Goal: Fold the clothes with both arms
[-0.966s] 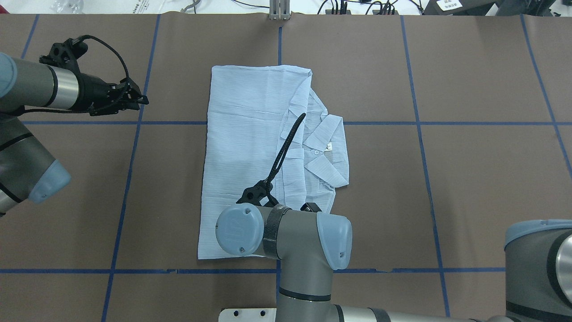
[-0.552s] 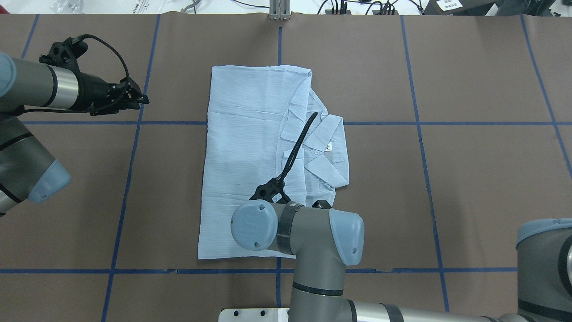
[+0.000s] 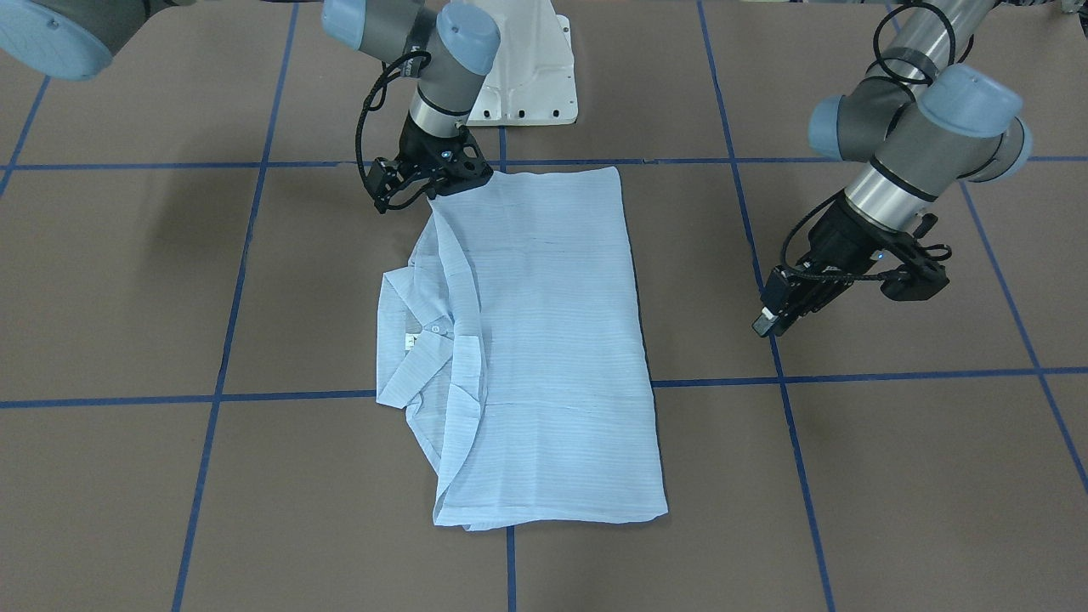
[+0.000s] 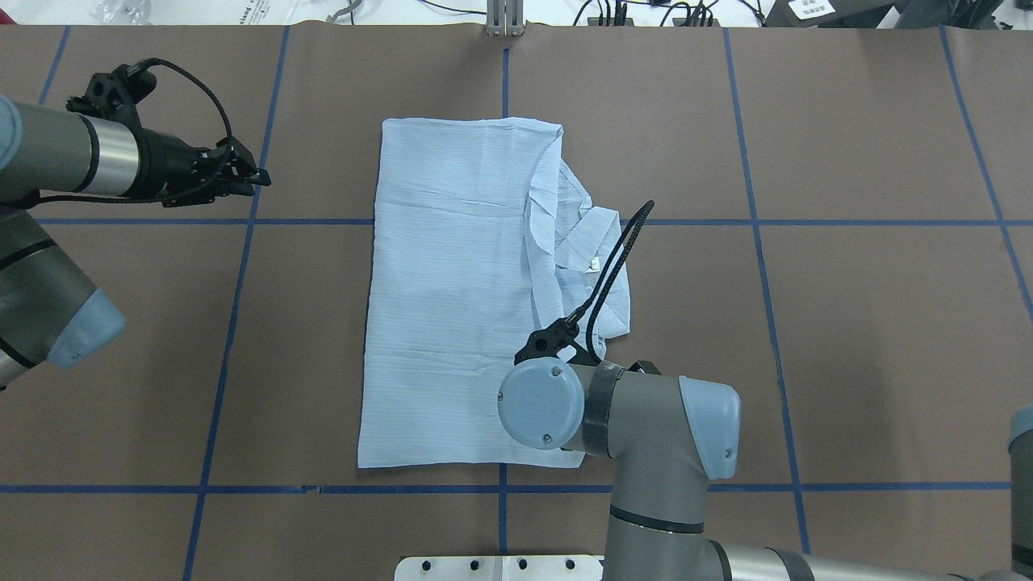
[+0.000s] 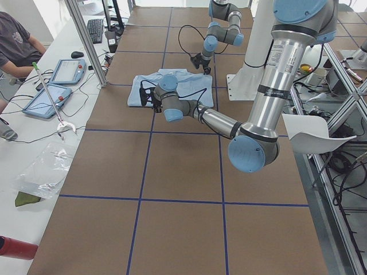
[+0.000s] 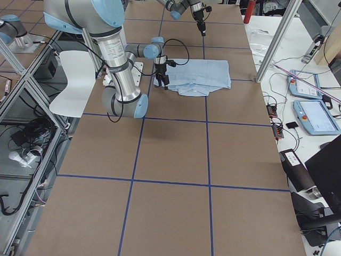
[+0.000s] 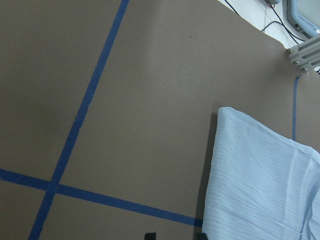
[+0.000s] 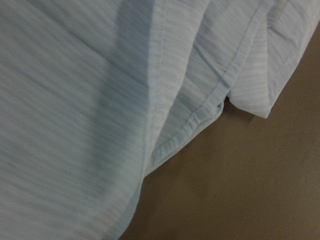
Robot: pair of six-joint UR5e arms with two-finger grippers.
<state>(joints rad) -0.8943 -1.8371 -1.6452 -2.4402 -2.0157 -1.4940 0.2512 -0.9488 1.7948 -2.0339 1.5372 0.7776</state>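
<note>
- The surface [image 4: 847, 323] is brown, with a grid of blue tape lines. It carries one garment, at its centre.
- The shirt [image 4: 452, 307] lies flat as a long rectangle. Its long sides run away from the robot. We see no loose sleeve, so we judge that the sleeves are tucked in and at least one fold is done.
- The right arm [image 4: 637, 436] reaches over the shirt corner nearest the robot base, on the collar side.
- The left arm [image 4: 73, 157] is parked well apart from the shirt, over bare surface.
- The right pincer [image 3: 429, 189] sits at that near corner, against the cloth edge. It stands open, though we cannot tell how wide, and does not grip the fabric.
- The left pincer [image 4: 246, 176] is drawn narrow and holds nothing.
- The collar [image 3: 406, 374] sticks out past the folded top layer on the robot's right side. We judge this edge unfinished.
- The neck label [image 4: 595, 264] shows beside the collar button [image 3: 436, 327].
- Remaining work, in our judgement: square the collar edge, then fold the long rectangle crosswise into a compact stack, using both arms.
</note>
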